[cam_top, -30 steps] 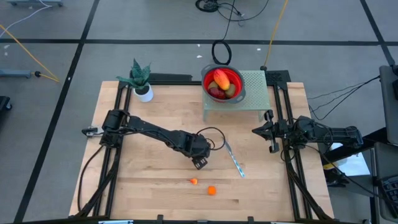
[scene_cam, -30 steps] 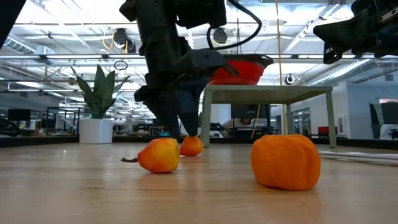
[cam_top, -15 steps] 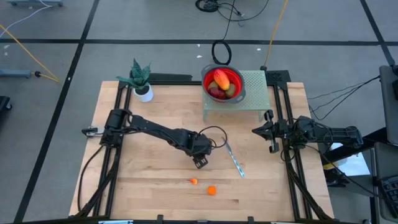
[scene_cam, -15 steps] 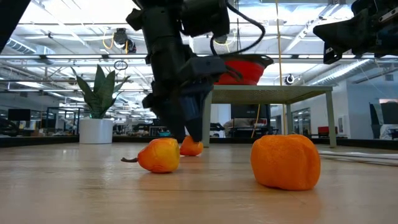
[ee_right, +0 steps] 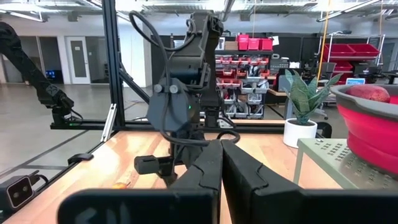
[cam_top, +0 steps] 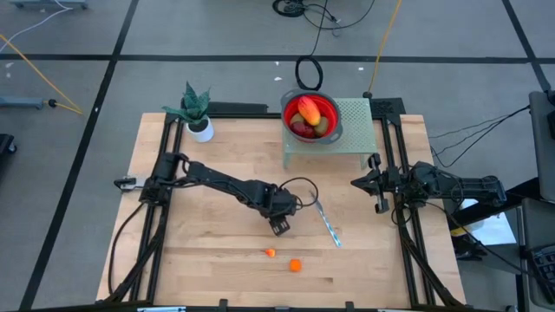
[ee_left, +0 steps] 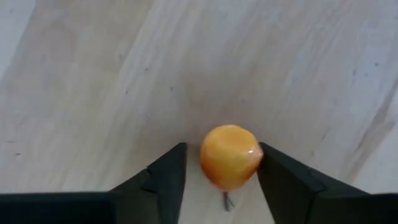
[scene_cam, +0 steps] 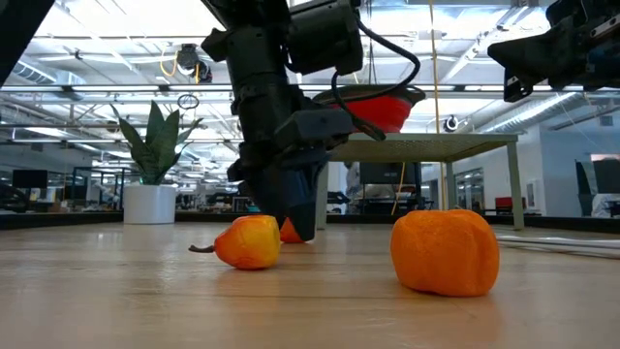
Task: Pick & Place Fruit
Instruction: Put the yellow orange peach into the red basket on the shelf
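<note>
Table (cam_top: 208, 260) middle: end effector (ee_left: 221, 163) astride fruit (ee_left: 229, 157)

Potted plant (cam_top: 196, 111), knife (cam_top: 327, 222), green stand (cam_top: 357, 121)

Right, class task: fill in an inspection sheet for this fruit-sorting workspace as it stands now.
Surface: wooden table, small stand at the back.
Job's things: bowl on the stand holds fruit; small orange fruit and bigger orange fruit loose near the front; third orange fruit under the left gripper.
Clutter: knife, potted plant.
Grippers: left gripper down, jaws open around the third orange fruit; right gripper shut, waiting at the right edge.
Cables: black cable looped by the left gripper.
Surroundings: shelving; no people seen.
</note>
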Controlling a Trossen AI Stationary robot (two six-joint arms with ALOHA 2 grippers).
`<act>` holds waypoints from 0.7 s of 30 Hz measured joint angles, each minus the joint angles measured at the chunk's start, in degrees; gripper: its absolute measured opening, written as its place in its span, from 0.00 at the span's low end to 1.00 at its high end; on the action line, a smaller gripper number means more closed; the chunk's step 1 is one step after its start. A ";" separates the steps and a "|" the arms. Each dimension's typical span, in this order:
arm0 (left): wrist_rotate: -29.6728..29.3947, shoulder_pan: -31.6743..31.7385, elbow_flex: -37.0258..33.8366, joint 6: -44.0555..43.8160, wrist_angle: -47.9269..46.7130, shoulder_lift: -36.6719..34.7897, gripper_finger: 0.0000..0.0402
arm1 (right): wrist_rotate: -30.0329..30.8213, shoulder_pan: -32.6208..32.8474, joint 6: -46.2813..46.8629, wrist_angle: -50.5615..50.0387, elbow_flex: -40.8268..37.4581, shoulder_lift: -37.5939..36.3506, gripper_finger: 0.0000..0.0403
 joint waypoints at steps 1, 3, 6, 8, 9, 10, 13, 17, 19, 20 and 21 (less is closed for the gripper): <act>0.01 0.12 0.00 0.56 0.00 0.00 0.44 | 0.00 0.02 -0.02 0.00 0.00 0.00 0.00; -0.04 0.47 0.00 1.82 0.06 0.00 0.38 | 0.00 0.01 -0.01 0.00 0.00 0.00 0.00; 0.00 1.01 0.00 2.65 0.13 0.00 0.30 | 0.00 0.01 -0.01 0.01 0.00 0.00 0.00; 0.02 1.33 0.02 2.64 0.16 0.00 0.27 | 0.00 0.00 -0.02 0.04 0.00 0.00 0.00; 0.01 1.55 0.02 2.65 0.16 0.00 0.26 | 0.00 0.02 -0.01 0.04 0.00 0.00 0.00; 0.02 1.72 0.02 2.65 0.18 0.00 0.26 | 0.00 0.01 -0.01 0.04 0.00 0.00 0.00; 0.05 2.17 0.02 2.65 0.19 0.00 0.26 | 0.00 0.00 0.00 0.04 0.00 0.00 0.00; 1.72 2.85 0.03 2.68 0.10 -0.01 0.27 | 0.00 0.02 -0.01 0.05 0.00 0.00 0.00; 3.52 3.39 0.02 2.62 -0.42 -0.45 0.27 | 0.00 0.00 -0.02 0.07 0.00 0.00 0.00; 4.83 3.71 0.03 2.55 -0.56 -0.63 0.27 | 0.00 0.02 -0.01 0.07 0.00 0.00 0.00; 6.31 4.10 0.03 2.46 -0.66 -1.00 0.26 | 0.00 0.00 0.00 0.07 0.00 0.00 0.00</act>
